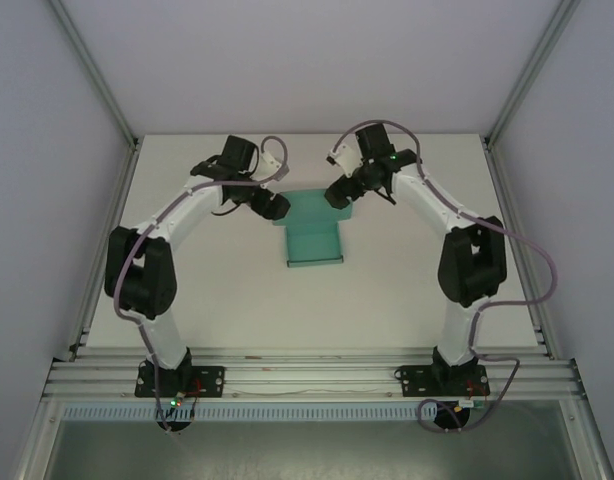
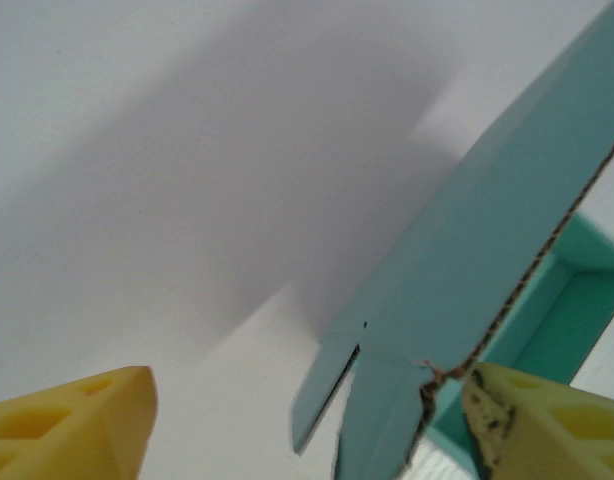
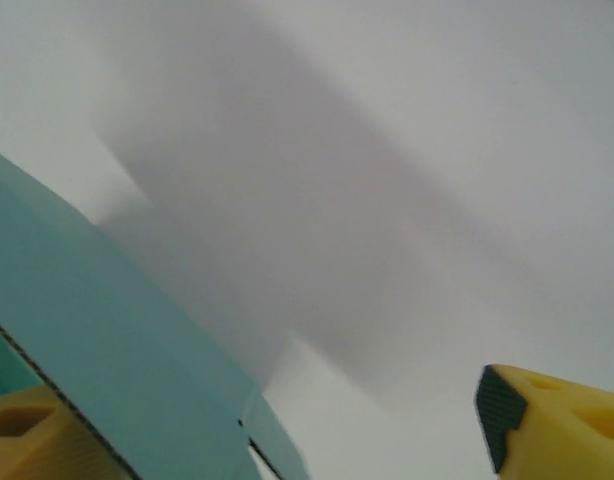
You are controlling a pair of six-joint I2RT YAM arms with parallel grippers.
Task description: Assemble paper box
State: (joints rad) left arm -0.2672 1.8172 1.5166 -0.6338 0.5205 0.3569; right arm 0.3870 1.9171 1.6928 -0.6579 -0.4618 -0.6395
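Position: one paper box (image 1: 312, 238) on the worktop (image 1: 237, 300), centred left to right and nearer the far edge than the near one. It sits between the two grippers and looks partly formed, with its side walls raised and a narrower panel (image 1: 315, 250) reaching toward the near edge.

Left gripper (image 1: 274, 206): at the box's far left corner, spread wide. In the left wrist view its yellow fingers (image 2: 77, 425) are well apart. A raised teal wall stands between them, close against the finger at that view's right, not pinched.

Right gripper (image 1: 338, 192): at the far right corner, likewise wide. In the right wrist view the wall crosses over one finger (image 3: 17, 430), and the other is well clear.

Handling (judgement): the card is thin and corrugated (the fluted edge shows at the left wrist). It is likely very light, stiff across a panel, and weak at creases and cut edges. One edge beside the finger looks ragged. It will probably skid on the smooth worktop if pushed from one side alone. The best hold is a raised wall, mid-length near its top edge, with one finger inside, one outside and a gentle squeeze, while the other gripper braces.

Count: paper box 1; arms 2; grippers 2.
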